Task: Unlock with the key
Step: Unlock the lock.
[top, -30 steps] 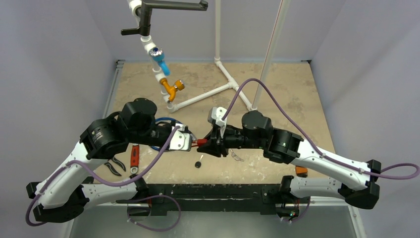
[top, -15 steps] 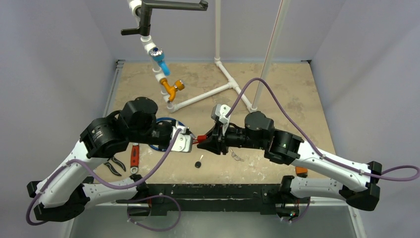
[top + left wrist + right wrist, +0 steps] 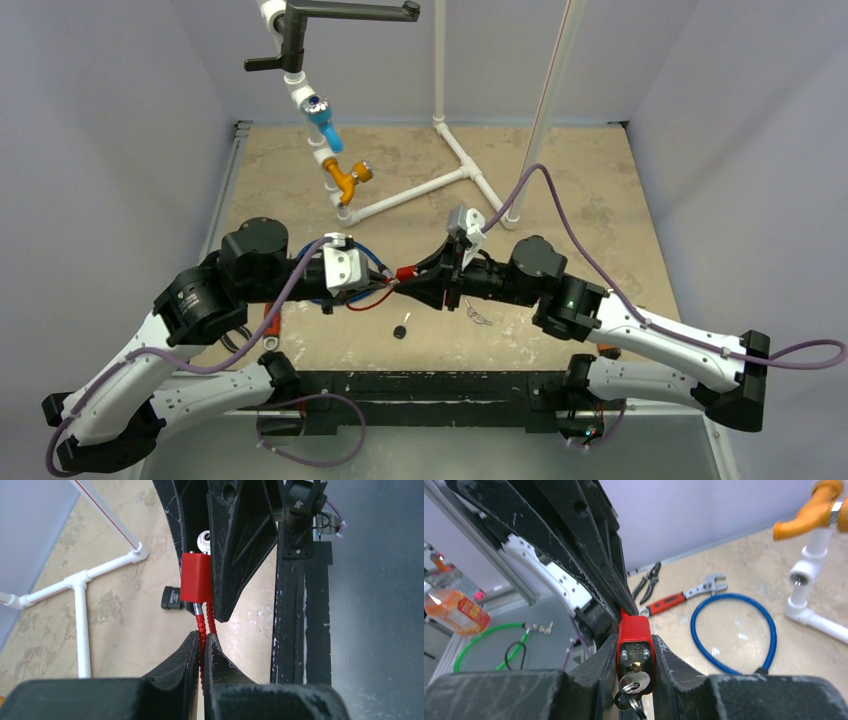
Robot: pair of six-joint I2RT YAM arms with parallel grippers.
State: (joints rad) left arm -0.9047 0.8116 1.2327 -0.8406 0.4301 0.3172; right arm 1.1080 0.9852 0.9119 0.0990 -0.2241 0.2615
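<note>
A red padlock (image 3: 635, 645) with a silver key (image 3: 634, 681) in its keyhole is held above the table. My right gripper (image 3: 635, 650) is shut on the padlock's body. My left gripper (image 3: 201, 642) is shut on the lock's red cable shackle (image 3: 200, 627) just below the body (image 3: 196, 577). In the top view the two grippers meet tip to tip at the padlock (image 3: 405, 273), the left gripper (image 3: 385, 287) on its left and the right gripper (image 3: 414, 276) on its right. A loop of red cable (image 3: 365, 304) hangs below.
A small black fob (image 3: 400, 331) and a key ring (image 3: 480, 318) lie on the table in front. A blue cable loop (image 3: 734, 635), a red-handled wrench (image 3: 679, 597) and pliers (image 3: 650, 577) lie at left. White pipe frame (image 3: 420, 190) with an orange valve (image 3: 347, 178) stands behind.
Both grippers have barely moved with the padlock between them. The left wrist has turned a little and the red cable loop now shows below it.
</note>
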